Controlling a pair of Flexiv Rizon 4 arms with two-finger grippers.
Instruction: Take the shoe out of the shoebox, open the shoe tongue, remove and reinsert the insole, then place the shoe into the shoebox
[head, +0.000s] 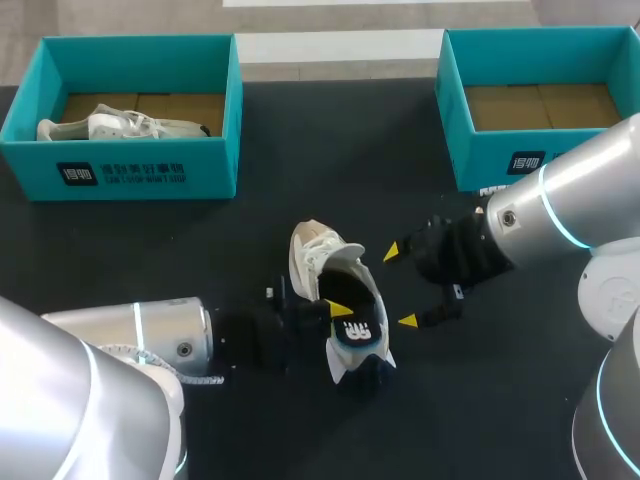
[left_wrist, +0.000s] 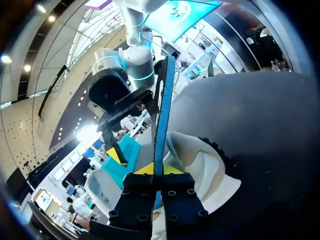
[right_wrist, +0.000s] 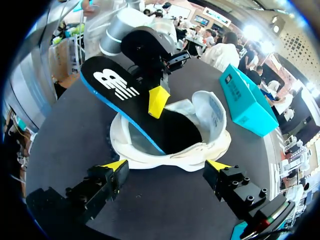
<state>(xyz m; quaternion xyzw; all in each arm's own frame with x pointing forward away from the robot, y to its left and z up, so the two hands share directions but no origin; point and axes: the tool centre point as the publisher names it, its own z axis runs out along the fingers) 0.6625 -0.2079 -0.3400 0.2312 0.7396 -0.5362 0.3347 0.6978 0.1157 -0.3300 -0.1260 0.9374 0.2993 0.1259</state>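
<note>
Mid-table, the left pincer (head: 340, 312) is clenched on the raised heel end of the black insole (head: 358, 328), whose front end sits inside the white sneaker (head: 318, 256). The right pincer (head: 400, 287) hangs released just right of the sneaker, touching nothing. With nothing steadying the sneaker, a push or pull on the insole may drag or tip it, or buckle the insole against the collar. Bare table (head: 300, 130) lies all round. The left shoebox (head: 140, 170) and right shoebox (head: 480, 150) stand well apart at the far edge.
</note>
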